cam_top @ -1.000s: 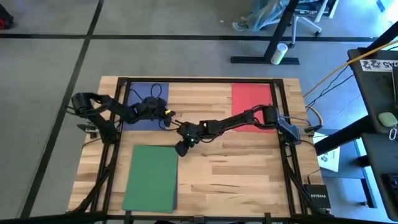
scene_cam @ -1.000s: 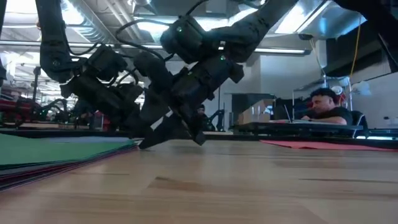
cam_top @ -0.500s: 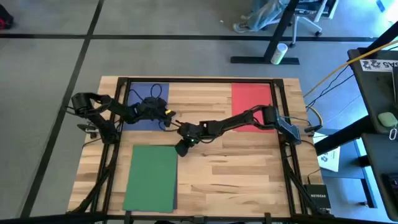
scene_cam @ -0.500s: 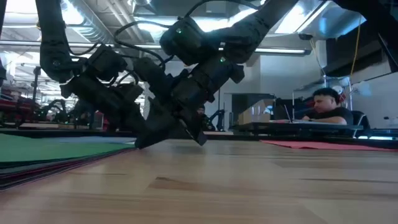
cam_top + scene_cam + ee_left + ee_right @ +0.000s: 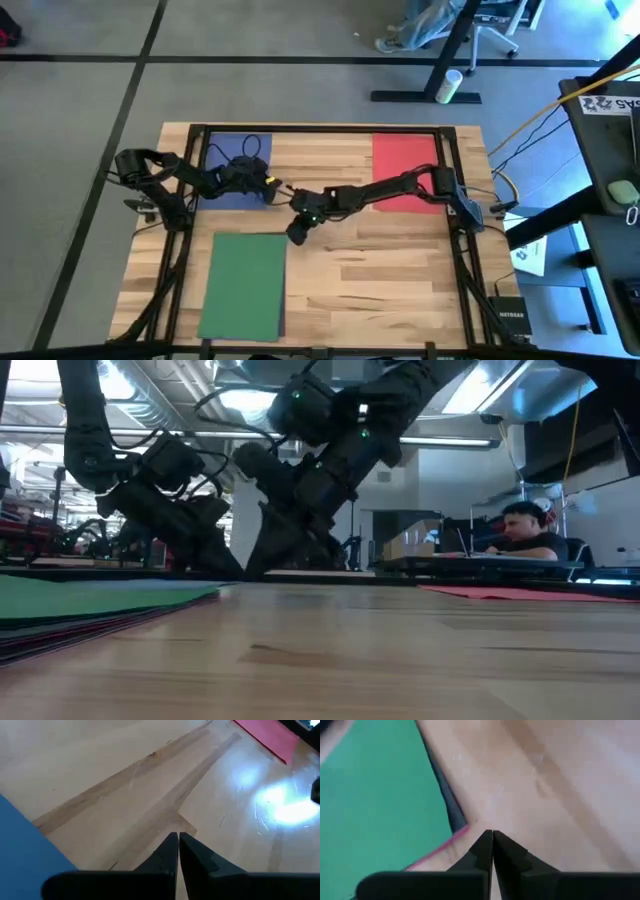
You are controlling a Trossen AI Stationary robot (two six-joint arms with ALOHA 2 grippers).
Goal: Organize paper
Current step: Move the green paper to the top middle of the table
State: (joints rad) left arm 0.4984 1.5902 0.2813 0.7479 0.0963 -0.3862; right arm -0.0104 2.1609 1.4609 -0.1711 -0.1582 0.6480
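We see the right gripper (image 5: 297,236), fingers pressed together and empty, hovering just beside the green sheet (image 5: 243,283) stack's far right corner (long axis running away from it), nearer than the left gripper (image 5: 272,187), also closed empty by the blue sheet (image 5: 232,183).

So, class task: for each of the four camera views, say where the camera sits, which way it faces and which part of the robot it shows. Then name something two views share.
High view: above, facing straight down on the table; both arms show.
Low view: at tabletop height, facing level across into the room; arms enter from above.
Left wrist view: on the left arm, facing bare wood; left pincer shut, blue sheet beside it.
Right wrist view: on the right arm; right pincer shut at the green sheet corner.
Shared: the red sheet shows in the high and left wrist views.
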